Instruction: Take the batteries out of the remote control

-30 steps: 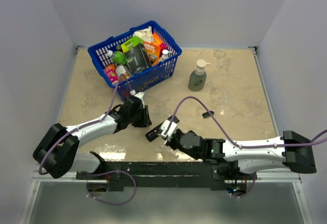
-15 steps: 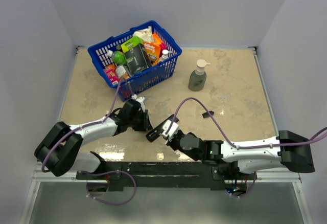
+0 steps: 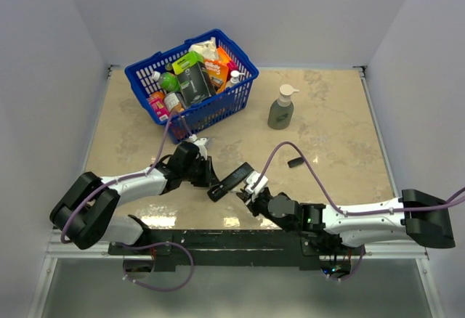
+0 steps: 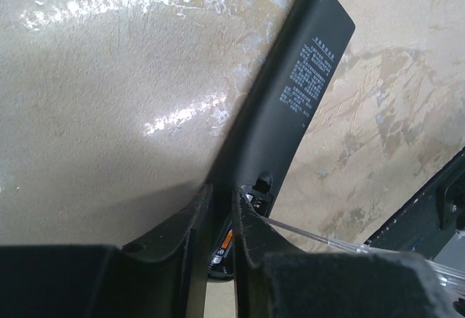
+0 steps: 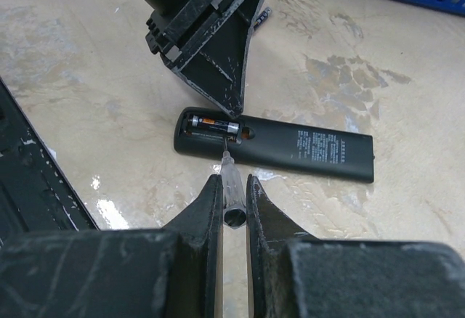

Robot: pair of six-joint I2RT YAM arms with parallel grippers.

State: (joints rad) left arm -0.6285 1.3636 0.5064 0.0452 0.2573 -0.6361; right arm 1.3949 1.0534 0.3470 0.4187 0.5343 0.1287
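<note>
The black remote control (image 3: 234,178) lies flat on the table with its battery slot open; it also shows in the right wrist view (image 5: 305,147) and the left wrist view (image 4: 290,107). One battery (image 5: 216,124) with an orange band lies in the slot, seen also in the left wrist view (image 4: 227,245). A second battery shows beside it. My left gripper (image 3: 209,178) is shut, and its fingertips (image 5: 231,100) press on the remote's far edge beside the slot. My right gripper (image 5: 231,181) is shut on a clear pointed tool (image 5: 232,198), whose tip touches a battery's end.
A short black cover piece (image 3: 295,162) lies to the right of the remote. A blue basket (image 3: 139,67) full of groceries stands at the back left. A grey soap pump bottle (image 3: 282,109) stands at the back middle. The black base rail (image 3: 232,242) runs along the near edge.
My left gripper has come down onto the remote's slot end. My right gripper has drawn back to the right, uncovering the remote, and its tool tip now points into the slot.
</note>
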